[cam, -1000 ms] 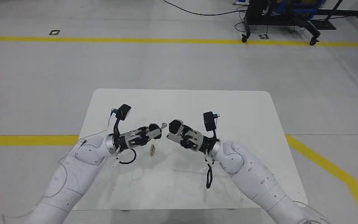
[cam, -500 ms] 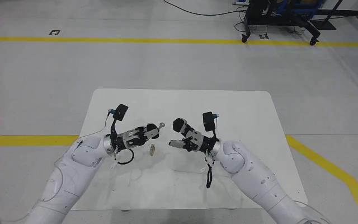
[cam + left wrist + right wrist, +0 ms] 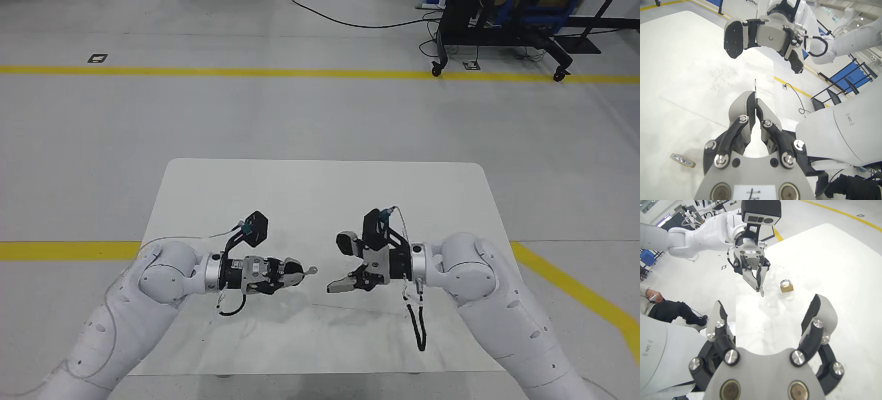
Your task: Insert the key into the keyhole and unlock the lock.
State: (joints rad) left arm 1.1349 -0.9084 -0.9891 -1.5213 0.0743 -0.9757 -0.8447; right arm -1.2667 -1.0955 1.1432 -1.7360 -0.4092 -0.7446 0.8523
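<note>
A small brass padlock (image 3: 786, 286) with a silver shackle stands on the white table (image 3: 300, 190), behind and beside my left gripper; it also shows end-on as the padlock (image 3: 682, 160). My left gripper (image 3: 297, 271) (image 3: 755, 100) is shut on a thin metal key (image 3: 755, 89) (image 3: 762, 293), whose round head sticks out past the fingertips toward the right arm. My right gripper (image 3: 340, 264) (image 3: 768, 303) faces it a short way off, wide open and holding nothing. Both hang above the table's near middle.
The table's front edge lies close under both arms. The far half of the table is bare white surface. A black wheeled cart (image 3: 500, 35) stands on the floor far behind, beyond a yellow floor line (image 3: 300, 72).
Both arms have swung toward the table's front and turned to face each other. The left gripper, still holding the key, now covers the padlock in the top view.
</note>
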